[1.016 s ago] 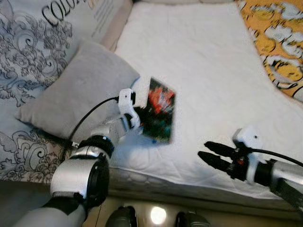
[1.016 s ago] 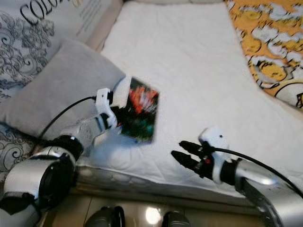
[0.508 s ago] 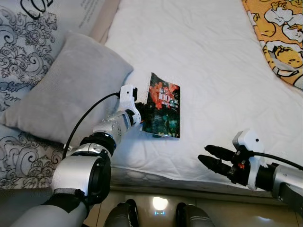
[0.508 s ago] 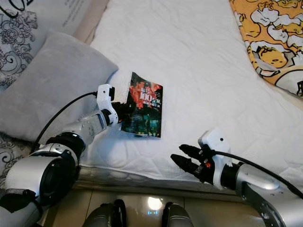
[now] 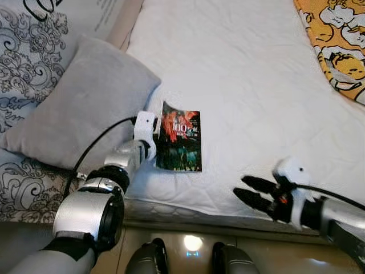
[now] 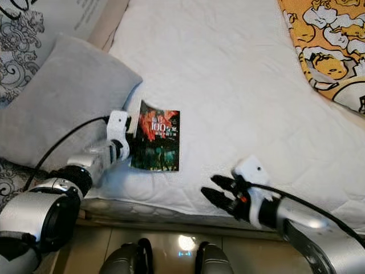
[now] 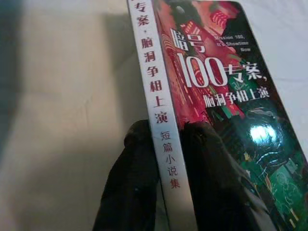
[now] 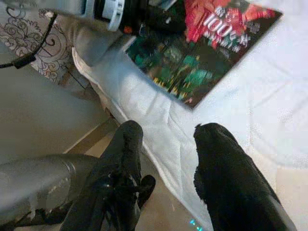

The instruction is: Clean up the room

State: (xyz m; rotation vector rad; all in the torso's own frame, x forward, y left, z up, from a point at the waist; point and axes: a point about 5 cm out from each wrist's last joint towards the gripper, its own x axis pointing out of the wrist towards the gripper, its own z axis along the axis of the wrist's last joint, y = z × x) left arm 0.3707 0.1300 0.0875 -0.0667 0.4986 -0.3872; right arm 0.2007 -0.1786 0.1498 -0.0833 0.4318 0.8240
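A paperback book [image 5: 181, 142] with a dark red and green cover and white "100" lettering lies near the front left of the white bed [image 5: 245, 85]. My left gripper [image 5: 156, 144] is shut on the book's spine edge; in the left wrist view both black fingers [image 7: 139, 183] clamp the white spine [image 7: 159, 120]. My right gripper [image 5: 246, 190] hovers open over the bed's front edge, right of the book, with nothing between its fingers [image 8: 221, 173]. The right wrist view shows the book [image 8: 207, 43] ahead of it.
A grey pillow [image 5: 85, 108] lies left of the book against a patterned grey-and-white duvet [image 5: 28, 63]. An orange cartoon-print blanket [image 5: 336, 45] covers the bed's far right. My feet [image 5: 188, 260] stand on shiny floor below the mattress edge.
The book has come down from tilted up to almost flat on the bed and shifted left toward the pillow, still in my left gripper. The right gripper stays near the front edge.
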